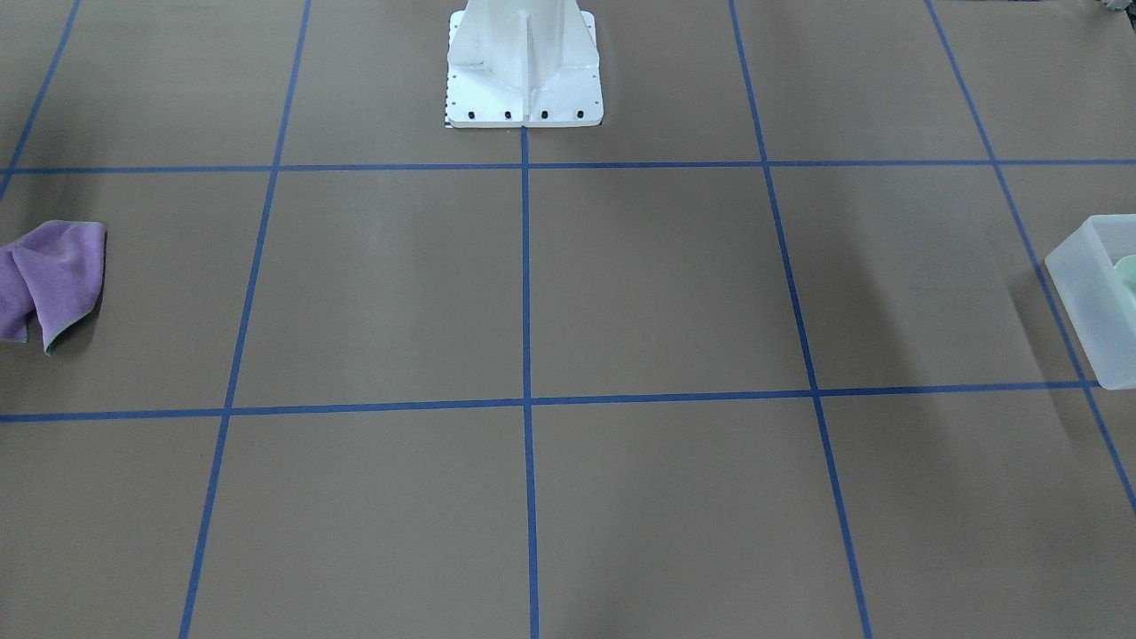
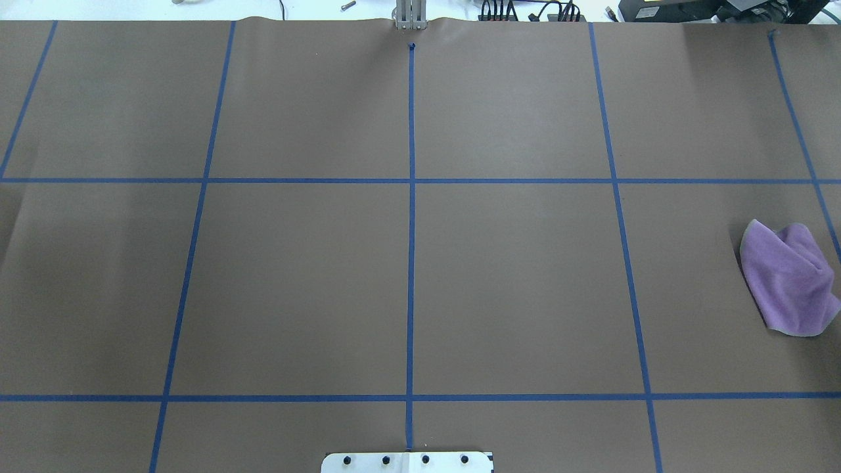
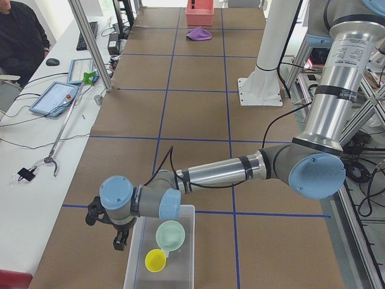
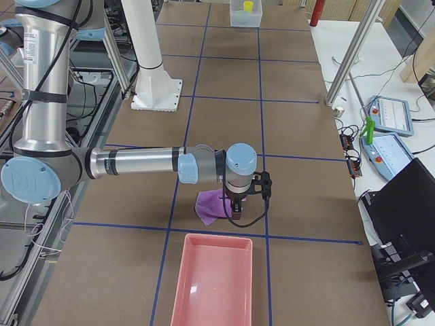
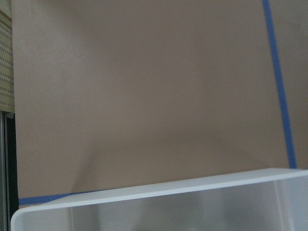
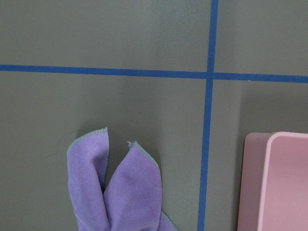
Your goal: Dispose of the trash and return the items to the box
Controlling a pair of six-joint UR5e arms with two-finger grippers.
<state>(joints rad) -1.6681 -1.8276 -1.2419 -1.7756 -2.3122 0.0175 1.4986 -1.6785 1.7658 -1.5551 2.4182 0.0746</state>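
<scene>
The frosted-white box stands at the table's end on my left and also shows in the front view and the left wrist view. In it lie the pale teal bowl and a small yellow cup. My left gripper hangs just beside the box's outer long wall. It shows only in the side view, so I cannot tell if it is open or shut. My right gripper hovers over a crumpled purple cloth; I cannot tell its state either. No fingers show in the wrist views.
A pink tray lies past the cloth at the table's right end, and its corner shows in the right wrist view. The cloth lies on brown paper. A white post stands at the middle of the table's edge. An operator's desk with tablets runs along the far side.
</scene>
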